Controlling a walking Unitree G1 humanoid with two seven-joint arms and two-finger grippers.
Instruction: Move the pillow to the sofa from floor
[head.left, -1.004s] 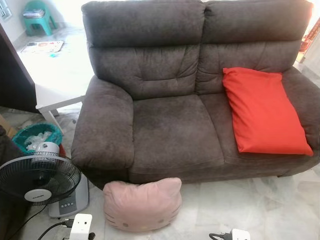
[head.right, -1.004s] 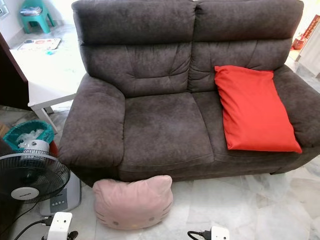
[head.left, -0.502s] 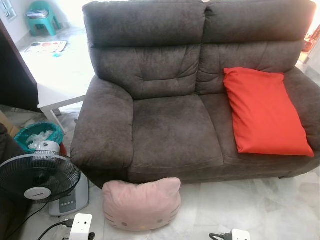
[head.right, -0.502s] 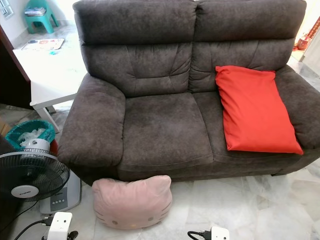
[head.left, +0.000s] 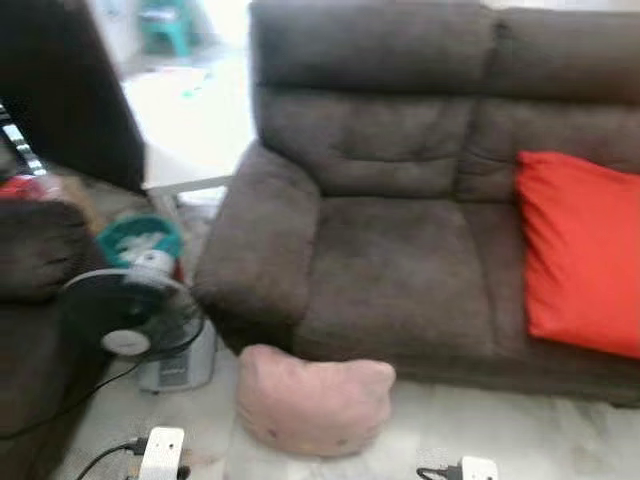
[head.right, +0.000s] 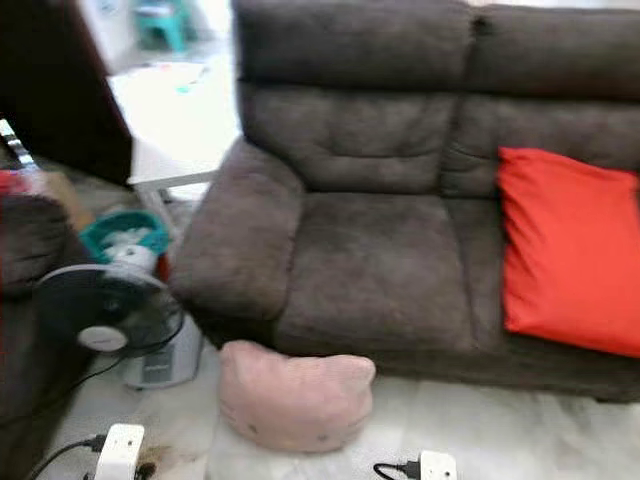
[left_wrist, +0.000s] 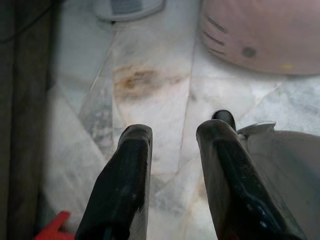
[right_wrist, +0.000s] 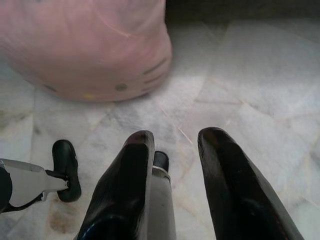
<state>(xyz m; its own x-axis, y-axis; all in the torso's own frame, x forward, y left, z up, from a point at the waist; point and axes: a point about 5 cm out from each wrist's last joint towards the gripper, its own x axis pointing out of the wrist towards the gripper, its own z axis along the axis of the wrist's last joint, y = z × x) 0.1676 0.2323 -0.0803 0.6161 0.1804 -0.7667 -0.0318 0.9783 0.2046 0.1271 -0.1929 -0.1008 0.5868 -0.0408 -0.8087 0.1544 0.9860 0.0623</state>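
You had both grippers, left (left_wrist: 172, 145) and right (right_wrist: 175, 150), spread over marble; bracketing the pink cat-face pillow (head.left: 314, 400) squarely before squeezing seemed wise

Each tool (left_wrist: 172, 132) has two long glossy black fingers (right_wrist: 222, 165) on white wrist housings with black cables

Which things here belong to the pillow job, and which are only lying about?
For the job:
pink pillow, on the floor
sofa
left gripper, right gripper, both open

Lying about:
red pillow, on the sofa
fan
bin
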